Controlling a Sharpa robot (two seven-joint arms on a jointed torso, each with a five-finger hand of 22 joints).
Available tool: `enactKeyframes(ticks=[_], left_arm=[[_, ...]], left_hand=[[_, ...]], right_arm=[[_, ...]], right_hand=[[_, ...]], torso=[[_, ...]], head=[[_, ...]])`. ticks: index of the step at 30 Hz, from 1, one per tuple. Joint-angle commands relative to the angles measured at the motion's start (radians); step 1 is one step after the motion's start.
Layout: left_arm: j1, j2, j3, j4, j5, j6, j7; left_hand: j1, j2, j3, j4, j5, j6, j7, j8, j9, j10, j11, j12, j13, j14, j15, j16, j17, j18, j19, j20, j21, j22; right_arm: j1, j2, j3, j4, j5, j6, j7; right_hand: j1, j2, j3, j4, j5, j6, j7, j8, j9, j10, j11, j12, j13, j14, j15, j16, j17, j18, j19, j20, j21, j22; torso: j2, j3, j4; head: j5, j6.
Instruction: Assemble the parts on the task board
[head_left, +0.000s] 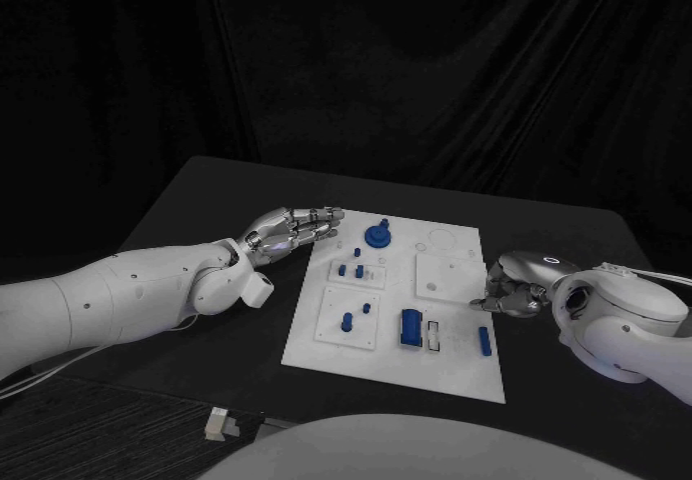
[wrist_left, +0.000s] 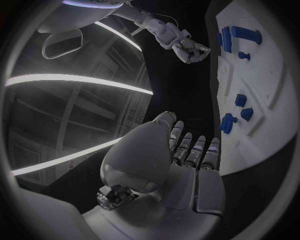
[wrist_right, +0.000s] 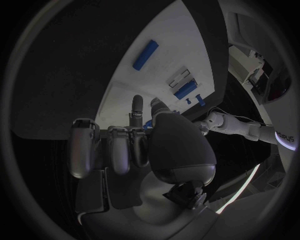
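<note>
The white task board (head_left: 447, 365) lies in the middle of the black table. Blue parts on it include a round knob (head_left: 378, 235), a peg (head_left: 346, 321), a tall block (head_left: 413, 326) and a bar (head_left: 485, 341). My left hand (head_left: 289, 232) hovers at the board's far left corner with its fingers stretched out and nothing in them; in its wrist view the hand (wrist_left: 187, 160) points at the board (wrist_left: 275, 75). My right hand (head_left: 512, 290) is at the board's right edge, fingers curled. In the right wrist view nothing is pinched between its thumb and fingertips.
A small pale object (head_left: 216, 424) lies on the floor past the table's near left edge. Bare black table (head_left: 216, 200) runs left of the board and beyond it. The right wrist view shows the blue bar (wrist_right: 145, 54) and the block (wrist_right: 184, 90).
</note>
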Motion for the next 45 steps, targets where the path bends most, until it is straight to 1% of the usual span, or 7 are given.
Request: enactKeyframes(ticks=[1, 16, 23, 24, 29, 37, 45], left_arm=[[-0.001, 0.002, 0.001, 0.003, 0.007, 0.011, 0.027], [-0.002, 0.005, 0.001, 0.001, 0.007, 0.013, 0.025], [-0.002, 0.006, 0.001, -0.001, 0.007, 0.015, 0.025], [-0.002, 0.006, 0.001, -0.001, 0.007, 0.015, 0.025], [-0.003, 0.008, 0.001, -0.003, 0.007, 0.016, 0.025], [-0.004, 0.008, 0.001, -0.004, 0.007, 0.017, 0.025], [-0.008, 0.010, 0.001, -0.004, 0.007, 0.019, 0.025]], left_hand=[[-0.003, -0.003, 0.006, 0.003, 0.005, -0.003, 0.004, 0.004, 0.000, -0.002, 0.006, 0.006, 0.001, 0.000, 0.006, 0.004, 0.001, -0.012, 0.006, 0.000, -0.001, 0.000], [-0.004, -0.004, 0.008, 0.002, 0.005, -0.004, 0.004, 0.004, 0.000, -0.001, 0.007, 0.006, 0.001, 0.000, 0.006, 0.004, 0.001, -0.012, 0.005, 0.000, -0.001, -0.002], [-0.004, -0.004, 0.009, 0.002, 0.005, -0.004, 0.004, 0.004, 0.000, -0.001, 0.008, 0.006, 0.001, -0.001, 0.006, 0.004, 0.001, -0.012, 0.005, 0.000, -0.002, -0.003], [-0.004, -0.004, 0.009, 0.002, 0.005, -0.004, 0.004, 0.004, 0.000, -0.001, 0.008, 0.006, 0.001, -0.001, 0.006, 0.004, 0.001, -0.012, 0.005, 0.000, -0.002, -0.003], [-0.004, -0.004, 0.009, 0.002, 0.005, -0.004, 0.004, 0.004, 0.000, -0.001, 0.008, 0.006, 0.001, -0.001, 0.006, 0.004, 0.001, -0.012, 0.005, 0.000, -0.002, -0.003], [-0.004, -0.004, 0.012, 0.001, 0.006, -0.004, 0.004, 0.004, 0.000, -0.001, 0.009, 0.006, 0.001, -0.001, 0.006, 0.004, 0.001, -0.012, 0.004, 0.000, -0.002, -0.003], [-0.005, -0.004, 0.014, 0.000, 0.006, -0.006, 0.004, 0.003, 0.000, -0.001, 0.010, 0.006, 0.001, -0.002, 0.007, 0.004, 0.001, -0.012, 0.004, 0.000, -0.002, -0.004]], right_arm=[[-0.001, 0.003, 0.000, -0.004, 0.023, 0.117, -0.100], [-0.023, 0.022, 0.000, -0.022, 0.028, 0.167, -0.140], [-0.035, 0.025, 0.000, -0.026, 0.051, 0.169, -0.144], [-0.038, 0.026, 0.000, -0.027, 0.053, 0.168, -0.144], [-0.050, 0.030, 0.000, -0.032, 0.058, 0.162, -0.144], [-0.064, 0.039, 0.000, -0.040, 0.062, 0.141, -0.134], [-0.073, 0.045, 0.000, -0.043, 0.106, 0.103, -0.110]], right_hand=[[-0.035, 0.002, -0.006, 0.006, -0.011, 0.026, -0.006, -0.008, 0.015, 0.105, -0.013, 0.003, 0.263, 0.104, -0.011, 0.002, 0.263, -0.017, 0.038, -0.008, 0.004, 0.213], [-0.080, 0.017, -0.009, 0.007, 0.000, 0.034, -0.009, -0.040, 0.045, 0.105, -0.018, 0.003, 0.263, 0.104, -0.017, 0.002, 0.263, -0.019, 0.043, -0.015, 0.018, 0.217], [-0.098, 0.027, -0.007, 0.002, 0.000, 0.016, 0.003, -0.098, 0.039, 0.105, -0.008, 0.003, 0.263, 0.104, -0.009, 0.002, 0.263, -0.018, 0.041, -0.010, 0.013, 0.215], [-0.094, 0.028, -0.005, -0.001, 0.005, 0.009, 0.008, -0.119, 0.034, 0.105, -0.004, 0.003, 0.263, 0.104, -0.005, 0.002, 0.263, -0.018, 0.040, -0.007, 0.011, 0.214], [-0.085, 0.024, -0.001, -0.009, 0.020, 0.006, 0.014, -0.151, 0.028, 0.105, 0.001, 0.003, 0.263, 0.104, 0.001, 0.002, 0.263, -0.015, 0.035, -0.001, 0.001, 0.210], [-0.051, 0.013, 0.015, -0.033, 0.092, -0.016, 0.034, -0.230, 0.016, 0.105, 0.017, 0.003, 0.263, 0.104, 0.014, 0.002, 0.263, -0.006, 0.017, 0.012, -0.041, 0.197], [0.036, 0.003, 0.059, -0.097, 0.208, -0.021, 0.036, -0.269, 0.017, 0.105, 0.019, 0.003, 0.263, 0.101, 0.016, -0.004, 0.251, -0.001, 0.008, 0.016, -0.064, 0.190]], torso=[[0.001, 0.0003, -0.0001], [0.000, 0.0002, 0.0001], [0.000, 0.0005, -0.0005], [0.000, 0.0005, -0.0008], [0.000, 0.0003, -0.0005], [0.000, 0.0003, -0.0003], [0.000, 0.0006, -0.0003]], head=[[-0.001, 0.000], [0.000, 0.000], [0.002, 0.000], [0.004, 0.000], [0.006, 0.000], [0.004, 0.000], [0.005, 0.000]])
